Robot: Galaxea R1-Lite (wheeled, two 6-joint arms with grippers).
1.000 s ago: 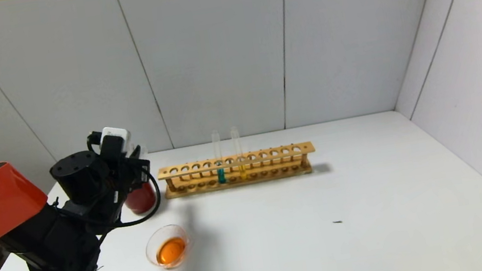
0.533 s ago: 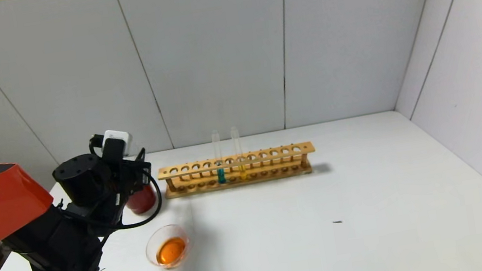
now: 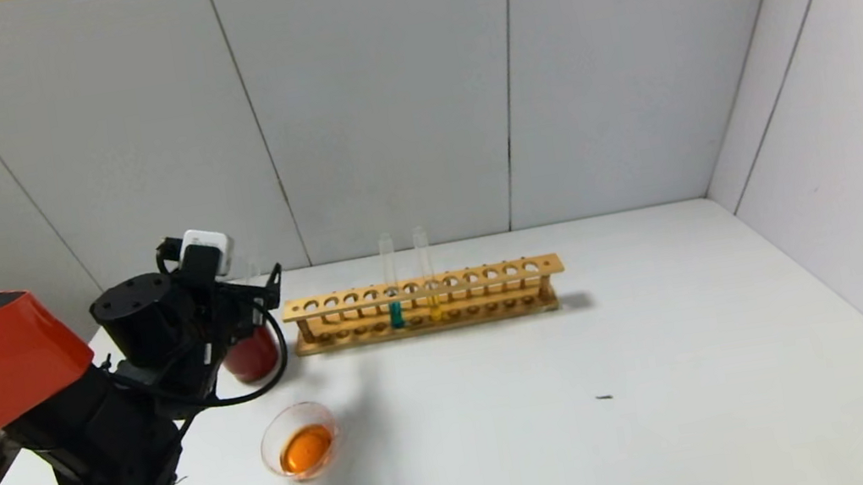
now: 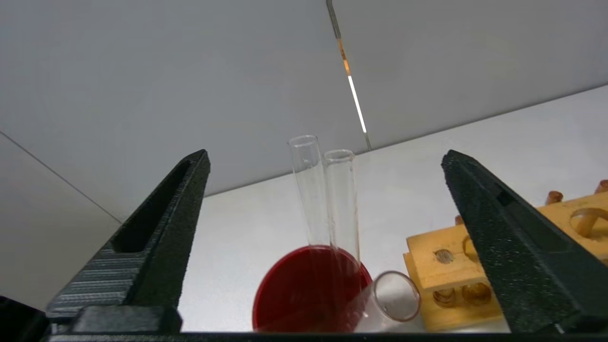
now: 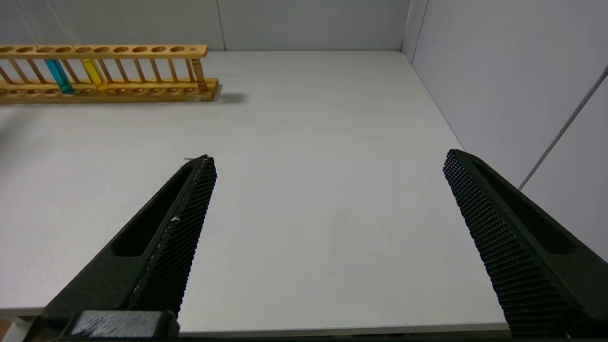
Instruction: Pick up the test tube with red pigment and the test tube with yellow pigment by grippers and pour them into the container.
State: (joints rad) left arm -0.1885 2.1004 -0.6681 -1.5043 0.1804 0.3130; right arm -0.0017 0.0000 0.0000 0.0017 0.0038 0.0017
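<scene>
The black left claw (image 4: 325, 190) stands wide, holding nothing, above the dark red opaque cup (image 4: 311, 289), w/ three empty clear glass tubes (image 4: 340, 199) in it; in the head view the arm hides most of the cup. The low clear glass container (image 3: 301, 443) w/ orange liquid sits on the white worktop (image 3: 585, 356) near it. A yellow-liquid glass tube (image 3: 427, 273) stands in the wooden rack (image 3: 423, 303) beside a teal one (image 3: 391, 281). The right claw (image 5: 327, 228) is wide too, over bare worktop.

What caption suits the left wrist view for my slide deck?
Open left gripper above a dark red cup holding empty test tubes.
</scene>
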